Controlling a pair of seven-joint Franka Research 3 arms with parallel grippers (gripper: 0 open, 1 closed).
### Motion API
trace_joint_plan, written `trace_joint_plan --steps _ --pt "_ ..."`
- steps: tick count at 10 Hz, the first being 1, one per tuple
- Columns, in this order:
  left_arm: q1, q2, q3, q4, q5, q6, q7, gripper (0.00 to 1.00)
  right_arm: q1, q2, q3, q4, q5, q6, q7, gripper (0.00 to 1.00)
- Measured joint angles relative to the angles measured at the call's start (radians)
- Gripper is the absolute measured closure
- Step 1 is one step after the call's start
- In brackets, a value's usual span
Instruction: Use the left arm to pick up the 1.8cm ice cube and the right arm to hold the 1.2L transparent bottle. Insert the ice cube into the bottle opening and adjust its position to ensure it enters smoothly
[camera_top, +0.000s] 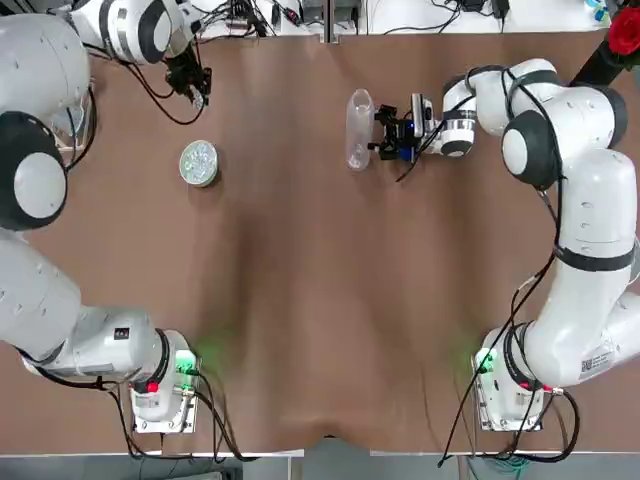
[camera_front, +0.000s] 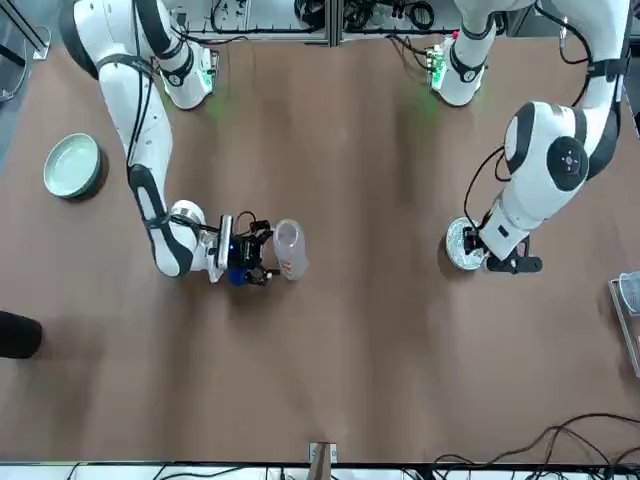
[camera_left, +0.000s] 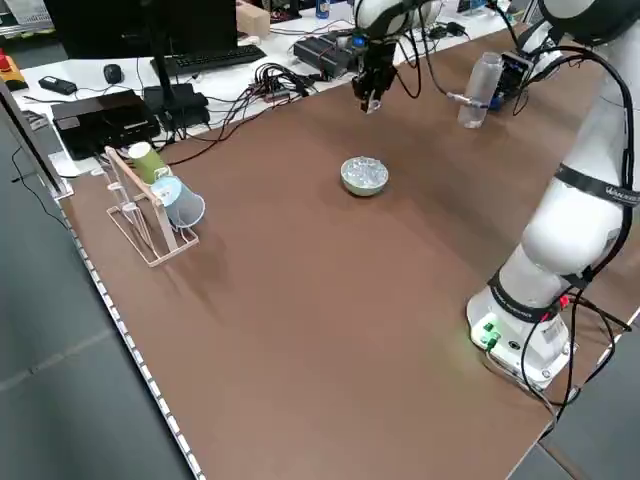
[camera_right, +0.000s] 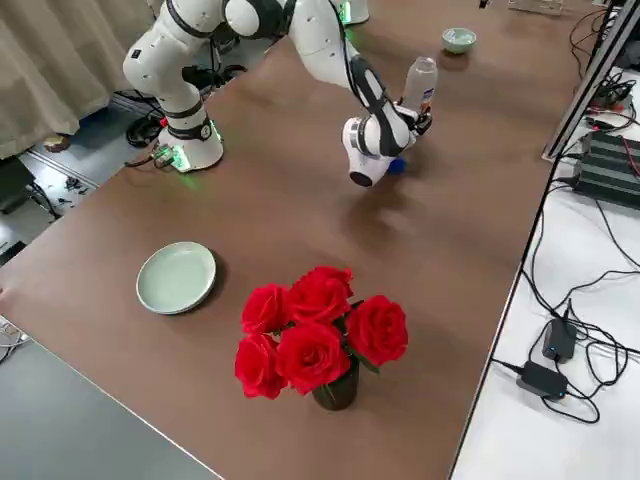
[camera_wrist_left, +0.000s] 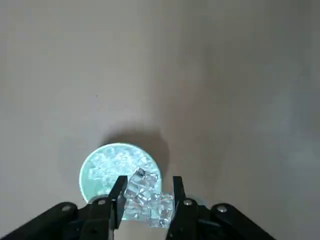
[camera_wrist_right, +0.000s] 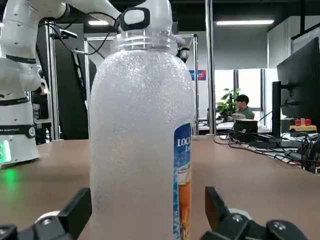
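Note:
My left gripper hangs above the table, shut on a small clear ice cube. It is just past the round silvery dish of ice, on the far side, as the top view shows. The transparent bottle stands upright at the far middle of the table, its bottle opening uncapped. My right gripper is low on the table beside the bottle. Its fingers are open, with the bottle's body just in front of them and a gap on each side.
A small blue part belongs to the right gripper. A green plate and a vase of red roses stand on the robot's right. A rack with cups is at its far left. Cables and devices lie beyond the far edge.

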Motion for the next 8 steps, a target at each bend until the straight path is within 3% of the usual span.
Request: trace_joint_plan --steps 8 --pt "-0.017 0.055 -0.176 0.253 0.000 -0.170 -0.277 0.59 0.001 0.018 0.000 0.000 -0.001 -0.001 -0.001 0.00"
